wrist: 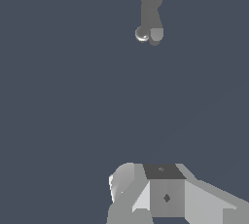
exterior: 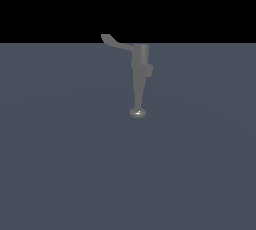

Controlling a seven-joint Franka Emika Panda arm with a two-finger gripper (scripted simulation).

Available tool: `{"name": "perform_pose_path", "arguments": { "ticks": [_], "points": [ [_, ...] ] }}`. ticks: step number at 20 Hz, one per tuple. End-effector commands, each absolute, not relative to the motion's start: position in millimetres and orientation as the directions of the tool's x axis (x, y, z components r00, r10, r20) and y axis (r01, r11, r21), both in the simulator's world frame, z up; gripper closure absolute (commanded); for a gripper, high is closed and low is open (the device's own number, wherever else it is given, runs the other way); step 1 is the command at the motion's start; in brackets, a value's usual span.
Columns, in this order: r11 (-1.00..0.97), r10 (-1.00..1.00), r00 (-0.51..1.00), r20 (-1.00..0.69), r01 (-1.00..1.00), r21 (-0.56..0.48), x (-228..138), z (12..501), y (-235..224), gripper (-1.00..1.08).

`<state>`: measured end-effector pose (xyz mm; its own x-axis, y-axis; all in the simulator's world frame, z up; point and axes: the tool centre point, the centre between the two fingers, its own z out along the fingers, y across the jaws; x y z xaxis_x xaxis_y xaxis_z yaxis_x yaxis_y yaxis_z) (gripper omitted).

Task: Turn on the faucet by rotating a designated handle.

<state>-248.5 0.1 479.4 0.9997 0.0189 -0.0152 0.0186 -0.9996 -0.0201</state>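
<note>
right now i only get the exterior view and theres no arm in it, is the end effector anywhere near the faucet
Observer: No. In the wrist view the end effector is well apart from the faucet, with bare floor between them.
Operator: is it holding anything
Observer: Nothing shows in it. I cannot tell from the wrist view whether it is open or shut.
Operator: does the wrist cam see the handle
Observer: Barely. The handle is almost wholly cut off by the edge of the wrist picture. What that camera faces is the spout's shiny tip.
</note>
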Motion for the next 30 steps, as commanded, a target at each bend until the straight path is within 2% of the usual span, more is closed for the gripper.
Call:
{"name": "perform_pose_path", "arguments": {
  "ticks": [1,18,30],
  "points": [
    [-1.0,0.019,1.0,-0.015,0.019,-0.02,-248,479,0,1.08],
    [-1.0,-0.001,0.998,-0.056,-0.002,-0.023,-245,472,-14,1.08],
    [-0.987,-0.15,0.987,-0.063,-0.153,-0.05,-206,471,-9,1.08]
  ]
}}
